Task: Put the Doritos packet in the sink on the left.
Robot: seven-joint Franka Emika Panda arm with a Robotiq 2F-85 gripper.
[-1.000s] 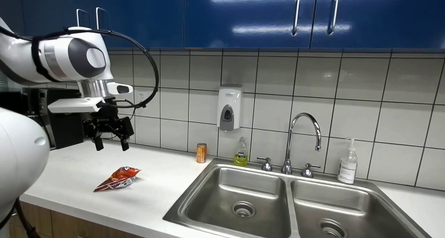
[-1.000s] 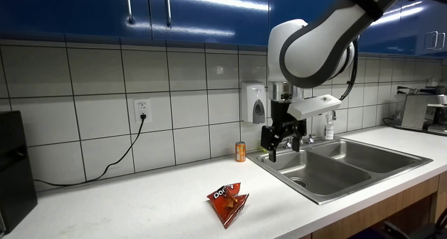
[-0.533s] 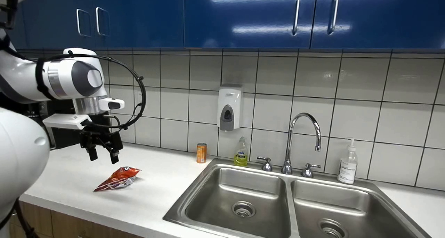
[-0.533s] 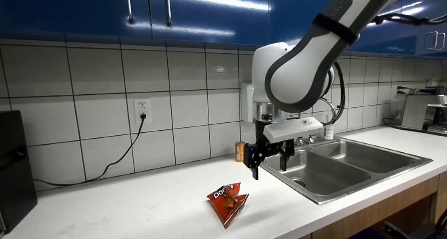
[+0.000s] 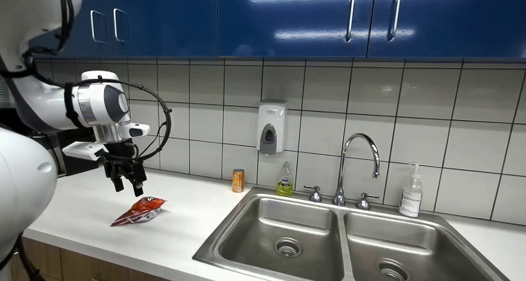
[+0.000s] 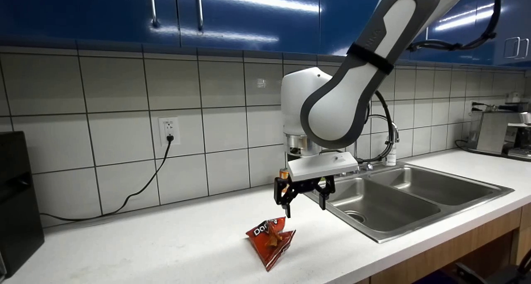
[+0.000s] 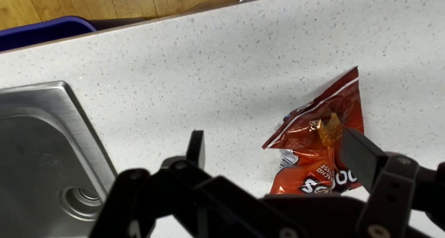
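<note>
1 Doritos pkt (image 6: 269, 242) on desk (image 6: 145, 242), L of sink (image 5: 344, 240) in both ext. views; my jaws hang apart, nr pkt, abv desk.

You are looking down at the Doritos packet (image 7: 309, 163) lying creased on the speckled countertop (image 7: 174, 85), while your gripper (image 7: 273, 144) is standing with its fingers (image 7: 363, 158) wide apart, the one at the wrist view's right overlapping the packet. At the left, the sink (image 7: 68, 116) is showing its drain (image 7: 83, 199); beyond the countertop's edge, wood floor (image 7: 121, 1) and a purple object (image 7: 62, 21) are showing.
</note>
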